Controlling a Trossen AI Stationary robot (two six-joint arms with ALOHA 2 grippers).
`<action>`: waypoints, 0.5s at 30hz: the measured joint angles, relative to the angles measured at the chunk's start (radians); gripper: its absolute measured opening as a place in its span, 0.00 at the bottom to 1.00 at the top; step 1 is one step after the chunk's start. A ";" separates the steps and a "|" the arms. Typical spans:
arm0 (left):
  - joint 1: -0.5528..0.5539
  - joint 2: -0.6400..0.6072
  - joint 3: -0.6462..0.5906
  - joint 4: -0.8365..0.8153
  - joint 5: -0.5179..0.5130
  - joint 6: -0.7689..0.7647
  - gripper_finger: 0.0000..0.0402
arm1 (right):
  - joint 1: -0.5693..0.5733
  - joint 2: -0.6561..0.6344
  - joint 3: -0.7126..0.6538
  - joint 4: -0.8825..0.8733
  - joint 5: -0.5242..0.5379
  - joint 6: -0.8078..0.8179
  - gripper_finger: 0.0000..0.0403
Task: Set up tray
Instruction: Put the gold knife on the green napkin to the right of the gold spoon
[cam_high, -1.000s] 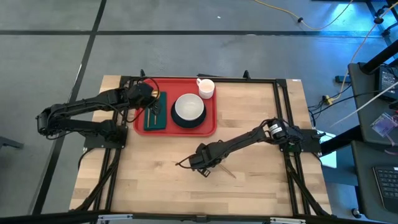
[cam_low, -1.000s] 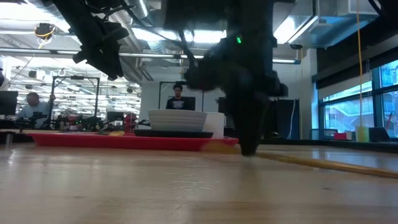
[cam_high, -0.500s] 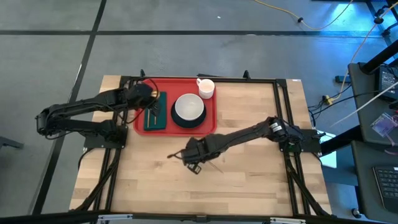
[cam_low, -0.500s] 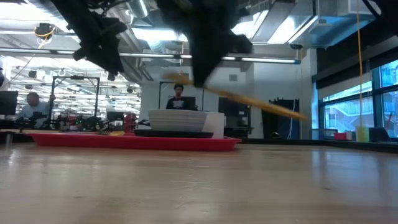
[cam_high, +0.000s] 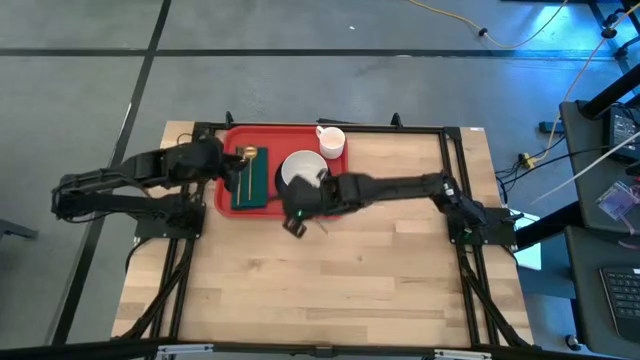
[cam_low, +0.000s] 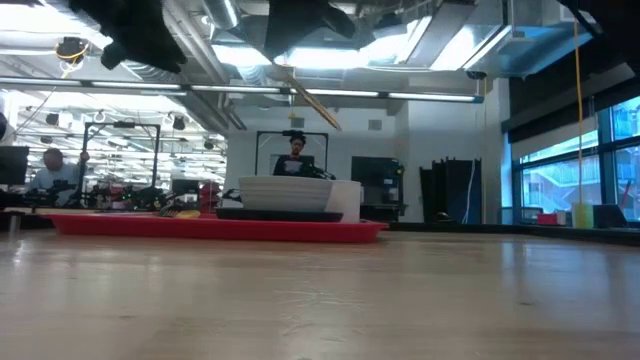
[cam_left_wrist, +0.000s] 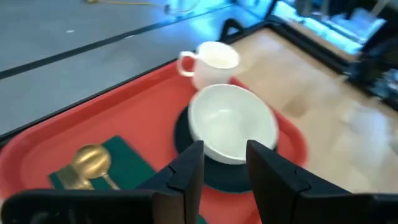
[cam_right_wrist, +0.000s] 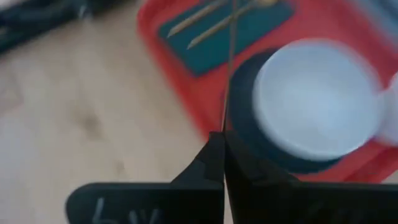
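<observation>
Two arms: both dark, both busy at the red tray (cam_high: 229, 148), which sits on the far-left part of the wooden worktop (cam_high: 400, 270).
Right fingers (cam_right_wrist: 224, 144): pinched shut on a thin yellowish stick (cam_right_wrist: 231, 68), probably a chopstick. It angles back from the tips toward the near side of the table, away from the green napkin (cam_right_wrist: 249, 28).
Why held that way: a hard, skinny, smooth rod only stays put if it's clamped tight near one end, and that's what the grip looks like.
Left fingers (cam_left_wrist: 224, 171): spread apart, nothing between them, hovering above the tray's near-left side, drawing up and back.
Ahead of the left fingers: white bowl (cam_left_wrist: 231, 123), round and glossy, on a flat black plate (cam_left_wrist: 183, 134); white mug (cam_left_wrist: 211, 62) just beyond it.
Beside those fingers: gold spoon (cam_left_wrist: 90, 163) lying on the napkin, which looks soft and matte.
Tray: smooth plastic, raised rim, rounded corners, so things shouldn't slide off.
</observation>
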 joint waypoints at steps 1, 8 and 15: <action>-0.020 -0.011 0.000 0.000 -0.001 0.000 0.28 | -0.014 -0.008 0.000 0.010 0.016 -0.017 0.00; -0.189 -0.020 0.000 0.048 -0.160 0.040 0.28 | -0.094 -0.039 0.004 0.237 0.133 -0.191 0.00; -0.319 0.019 0.000 0.096 -0.509 0.092 0.28 | -0.173 -0.040 0.005 0.408 0.123 -0.335 0.00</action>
